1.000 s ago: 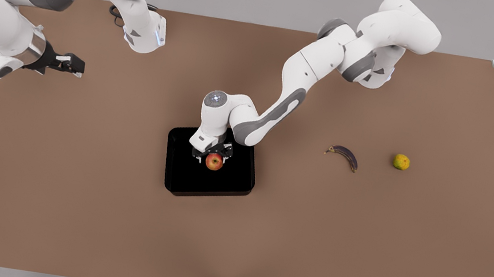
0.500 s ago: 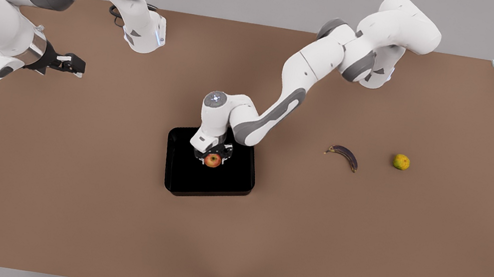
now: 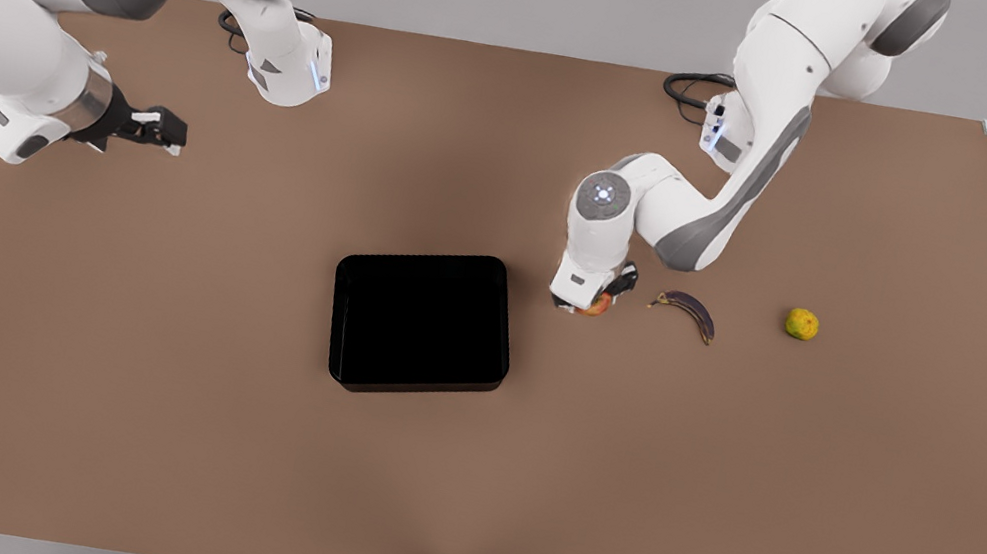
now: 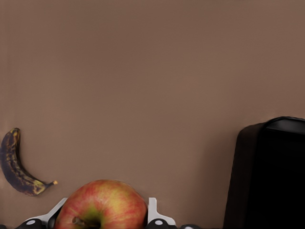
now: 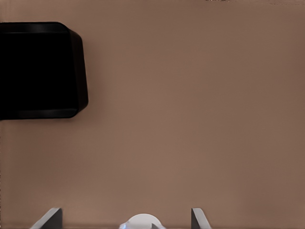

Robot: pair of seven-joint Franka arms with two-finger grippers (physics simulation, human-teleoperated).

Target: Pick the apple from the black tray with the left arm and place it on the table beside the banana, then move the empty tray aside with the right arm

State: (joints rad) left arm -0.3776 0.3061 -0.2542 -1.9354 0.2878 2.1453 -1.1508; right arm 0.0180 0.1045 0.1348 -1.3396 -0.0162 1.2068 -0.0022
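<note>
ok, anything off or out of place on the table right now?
Nothing stands out. Black tray sits flat and empty, left gripper holds the apple beside the banana, and the right gripper waits open.

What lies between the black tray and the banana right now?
In the front view, the left tool holding the apple sits between the black tray and banana.

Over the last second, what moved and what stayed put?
The left tool, shut on the apple, carried it out of the tray toward the front view's right, to just beside the banana. The tray now sits empty. The right tool, fingers apart, edged slightly toward the tray and waits. Tray, banana and the yellow-green fruit kept their places on the table.
</note>
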